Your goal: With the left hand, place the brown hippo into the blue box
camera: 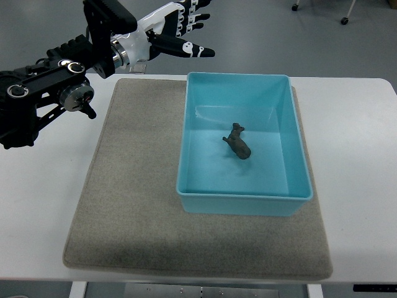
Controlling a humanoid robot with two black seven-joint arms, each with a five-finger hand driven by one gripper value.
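The brown hippo (238, 142) lies on the floor of the blue box (298, 133), a little toward twelve o'clock of the box's centre and clear of all four walls, its length running from about ten o'clock to four o'clock. The box sits on the right half of a grey felt mat (133, 186), which in turn lies on a white table (353, 124). The left hand (180, 28) hovers well apart from the toy, beyond the box's ten-o'clock corner and over the far edge of the table, its white-and-black fingers (195, 51) stretched out and spread, holding nothing; its dark arm runs back to the picture's left edge. The right arm does not show. Judged from how things lie, the hippo is already where the task wants it, so little or nothing seems left to do. As for handling, the toy looks like a small moulded figure, probably light and stiff, with a matte skin that should not slip much; it seems sturdy rather than fragile, though thin parts at the ten-o'clock end could catch. If it had to be lifted again, the rounded body in the middle looks the best place to pinch, with fingers on the two flanks across its long axis, coming straight down so the box walls stay out of the way.
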